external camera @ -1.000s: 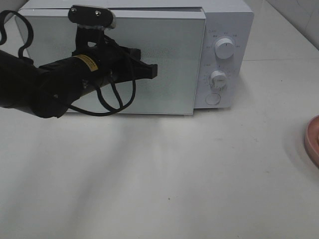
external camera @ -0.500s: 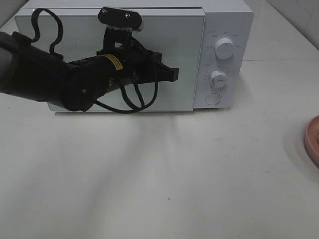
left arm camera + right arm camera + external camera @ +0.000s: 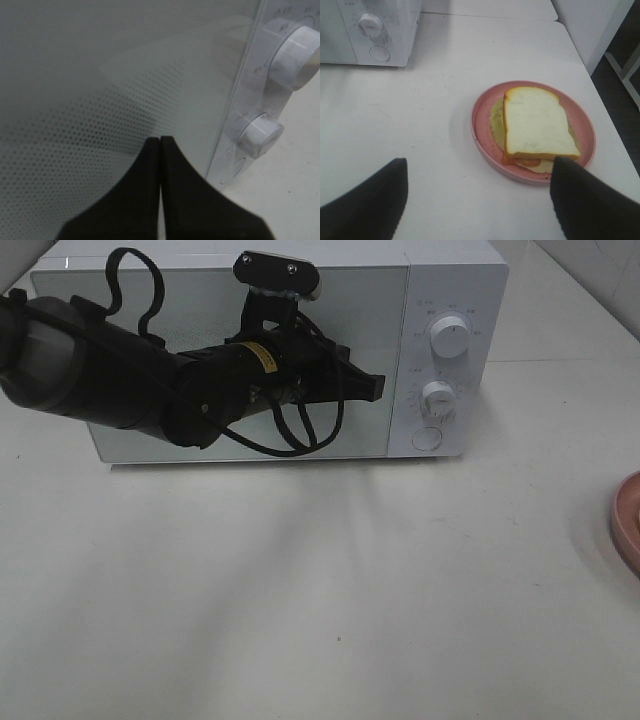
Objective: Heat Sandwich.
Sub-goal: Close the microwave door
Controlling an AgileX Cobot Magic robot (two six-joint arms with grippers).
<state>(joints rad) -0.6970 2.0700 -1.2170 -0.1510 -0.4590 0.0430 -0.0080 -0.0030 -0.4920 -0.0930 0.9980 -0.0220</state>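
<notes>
The sandwich (image 3: 535,122), white bread with a tan crust and a pale green layer under it, lies on a round pink plate (image 3: 481,120) on the table. My right gripper (image 3: 480,162) hangs open just short of the plate, one finger on each side of the view, holding nothing. In the high view only the plate's edge (image 3: 630,525) shows at the far right. The white microwave (image 3: 455,280) stands at the back with its glass door (image 3: 360,320) flush against the body. My left gripper (image 3: 375,388) is shut and empty, its tips (image 3: 160,142) at the door's right edge beside the knobs.
Two round knobs (image 3: 452,338) (image 3: 437,400) and a round button (image 3: 427,438) sit on the microwave's right panel. The left arm and its cables stretch across the door front. White tabletop (image 3: 330,590) spreads in front of the microwave. The table's edge lies right of the plate (image 3: 615,150).
My left arm has swept to the right along the microwave front, and the door has swung from ajar to flush with the body. The right gripper has not moved.
</notes>
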